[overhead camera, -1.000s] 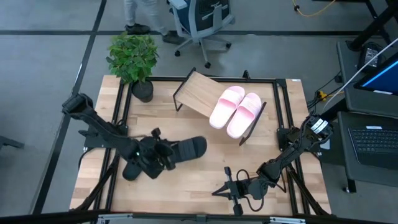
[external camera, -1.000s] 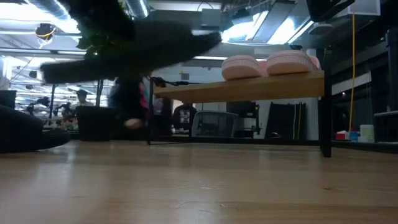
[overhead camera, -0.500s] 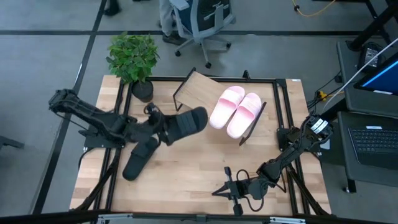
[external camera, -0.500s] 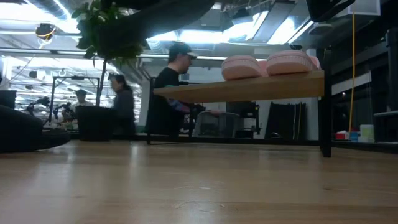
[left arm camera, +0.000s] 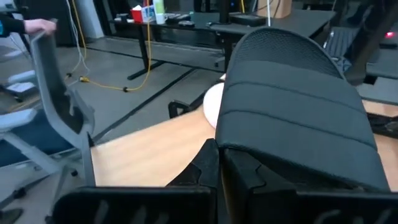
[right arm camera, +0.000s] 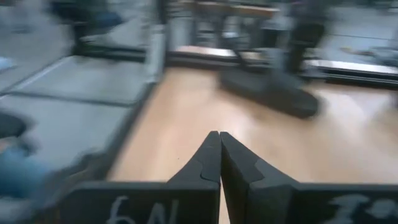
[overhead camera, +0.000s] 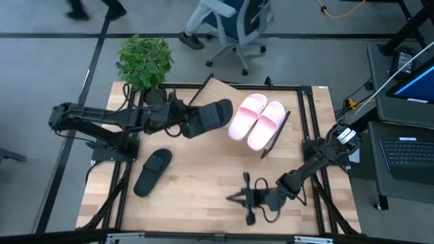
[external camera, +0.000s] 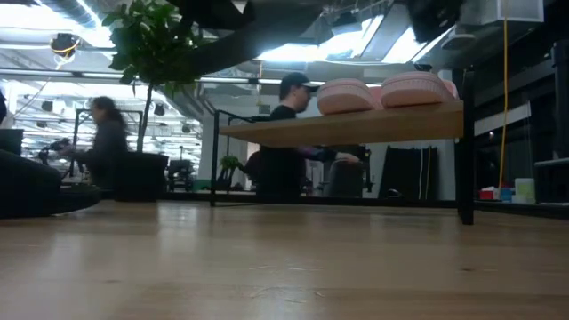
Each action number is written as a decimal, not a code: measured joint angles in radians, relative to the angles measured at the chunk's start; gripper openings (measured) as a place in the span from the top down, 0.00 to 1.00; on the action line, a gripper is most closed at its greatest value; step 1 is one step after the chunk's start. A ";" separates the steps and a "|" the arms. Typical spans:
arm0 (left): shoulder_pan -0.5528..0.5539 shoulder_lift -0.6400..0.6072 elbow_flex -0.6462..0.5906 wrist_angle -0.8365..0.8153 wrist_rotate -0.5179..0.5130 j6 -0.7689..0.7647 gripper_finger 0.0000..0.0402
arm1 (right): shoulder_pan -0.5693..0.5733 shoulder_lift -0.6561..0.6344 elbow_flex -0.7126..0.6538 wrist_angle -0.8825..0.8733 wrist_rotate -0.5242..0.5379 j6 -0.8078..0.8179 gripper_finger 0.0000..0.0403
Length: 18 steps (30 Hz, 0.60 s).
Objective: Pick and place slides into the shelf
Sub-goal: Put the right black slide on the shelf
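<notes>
A robotics lab inside an open-plan office: the wooden worktable (overhead camera: 203, 196) stands on grey carpet, fenced by a black metal frame (overhead camera: 308, 129), with a laptop (overhead camera: 407, 157) on a side desk. A rolling office chair (overhead camera: 234, 17) sits just beyond it, and a potted plant (overhead camera: 144, 62) on one corner. The low view shows people (external camera: 284, 138) standing and walking about under long ceiling lights (external camera: 364, 40)

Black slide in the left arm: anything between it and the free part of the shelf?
Nothing visible. The left gripper holds the black slide over the shelf and its bare end; the two pink slides fill the other end, beside that spot.
</notes>
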 joint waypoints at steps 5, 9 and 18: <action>0.088 0.003 0.000 0.049 0.111 0.050 1.00 | -0.080 0.000 0.000 0.002 0.051 0.001 0.99; 0.173 0.026 0.000 0.059 0.213 0.058 1.00 | -0.128 -0.002 0.000 0.004 0.016 -0.007 0.99; 0.331 0.118 0.005 0.132 0.361 0.130 1.00 | -0.117 -0.225 -0.054 -0.065 -0.014 -0.108 0.99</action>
